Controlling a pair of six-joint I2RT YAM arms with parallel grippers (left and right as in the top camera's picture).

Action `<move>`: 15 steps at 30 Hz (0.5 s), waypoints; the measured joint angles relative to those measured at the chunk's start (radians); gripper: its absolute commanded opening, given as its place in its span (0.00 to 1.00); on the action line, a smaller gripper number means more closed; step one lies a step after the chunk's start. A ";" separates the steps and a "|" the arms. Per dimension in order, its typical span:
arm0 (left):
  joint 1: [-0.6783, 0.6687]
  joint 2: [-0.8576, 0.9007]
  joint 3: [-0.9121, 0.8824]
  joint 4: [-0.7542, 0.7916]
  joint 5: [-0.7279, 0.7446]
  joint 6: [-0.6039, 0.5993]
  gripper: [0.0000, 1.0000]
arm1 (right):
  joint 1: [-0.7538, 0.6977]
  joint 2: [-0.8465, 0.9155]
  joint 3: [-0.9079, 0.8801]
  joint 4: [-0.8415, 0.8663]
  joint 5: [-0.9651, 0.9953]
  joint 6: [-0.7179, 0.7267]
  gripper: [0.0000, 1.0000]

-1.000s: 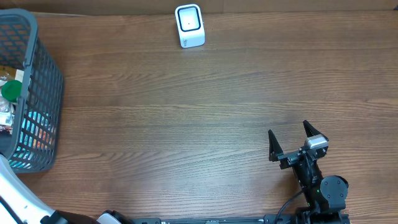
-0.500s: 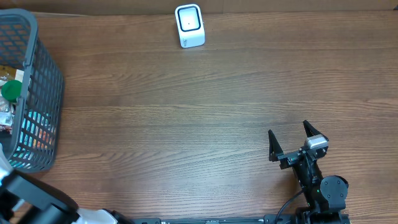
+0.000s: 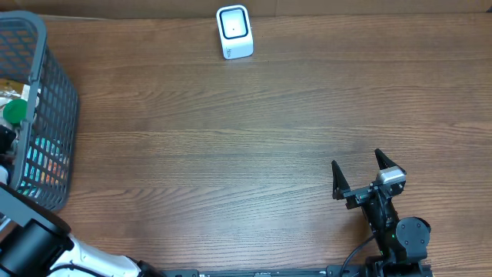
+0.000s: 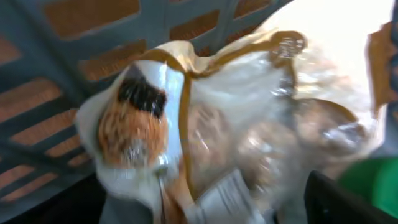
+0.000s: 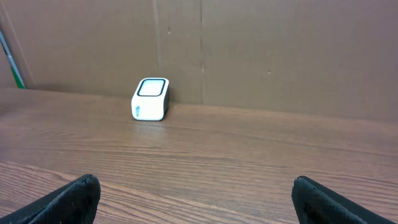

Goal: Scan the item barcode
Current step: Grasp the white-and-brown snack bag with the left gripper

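Note:
The item, a clear plastic bag [image 4: 249,124] with gold edging and a white barcode label [image 4: 227,194], fills the blurred left wrist view inside the grey basket [image 3: 48,115]. My left gripper [image 4: 199,208] is open, its dark fingers [image 4: 348,202] wide apart just in front of the bag, with no grip on it. The white scanner [image 3: 234,32] stands at the table's far edge and also shows in the right wrist view as the scanner [image 5: 151,98]. My right gripper [image 3: 357,160] rests open near the front right, nothing between its fingers [image 5: 74,199].
The basket at the left edge holds several other goods, among them a green lid [image 3: 13,112] that also shows in the left wrist view, the green lid [image 4: 373,186]. A cardboard wall [image 5: 249,50] rises behind the scanner. My left arm [image 3: 34,242] crosses the front left corner.
My left arm has swung at the front left corner, its dark link now reaching up toward the basket. The right arm has not moved.

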 measured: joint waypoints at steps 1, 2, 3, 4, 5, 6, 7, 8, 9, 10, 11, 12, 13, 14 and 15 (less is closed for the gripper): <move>0.000 0.012 0.000 0.013 0.000 0.000 0.88 | 0.000 0.000 0.000 0.000 0.000 0.000 1.00; 0.000 0.027 0.000 0.033 0.001 -0.001 0.88 | 0.000 0.000 0.000 0.000 0.000 0.000 1.00; 0.000 0.041 0.000 0.051 0.002 -0.004 0.88 | 0.000 0.000 0.000 -0.001 0.000 0.000 1.00; 0.000 0.053 0.000 0.061 0.003 -0.004 0.88 | 0.000 0.000 0.000 0.000 0.000 0.000 1.00; 0.000 0.067 0.000 0.069 0.003 -0.007 0.88 | 0.000 0.000 0.000 0.000 0.000 0.000 1.00; 0.000 0.079 0.000 0.079 0.004 -0.010 0.87 | 0.000 0.000 0.000 0.000 0.000 0.000 1.00; 0.000 0.089 0.000 0.089 0.005 -0.013 0.86 | 0.000 0.000 0.000 -0.001 0.000 0.000 1.00; -0.002 0.098 0.000 0.100 0.006 -0.017 0.82 | 0.000 0.000 0.000 -0.001 0.000 0.000 1.00; -0.005 0.107 0.000 0.113 0.008 -0.024 0.77 | 0.000 0.000 0.000 0.000 0.000 0.000 1.00; -0.006 0.113 0.000 0.121 0.010 -0.027 0.70 | 0.000 0.000 0.000 0.000 0.000 0.000 1.00; -0.007 0.117 0.001 0.127 0.014 -0.028 0.58 | 0.000 0.000 0.000 0.000 0.000 0.000 1.00; -0.010 0.120 0.002 0.132 0.016 -0.033 0.43 | 0.000 0.000 0.000 -0.001 0.000 0.000 1.00; -0.013 0.120 0.003 0.135 0.017 -0.034 0.24 | 0.000 0.000 0.000 0.000 0.000 0.000 1.00; -0.013 0.120 0.003 0.136 0.018 -0.038 0.16 | 0.000 0.000 0.000 0.000 0.000 0.000 1.00; -0.013 0.120 0.003 0.140 0.019 -0.038 0.10 | 0.000 0.000 0.000 0.000 0.000 0.000 1.00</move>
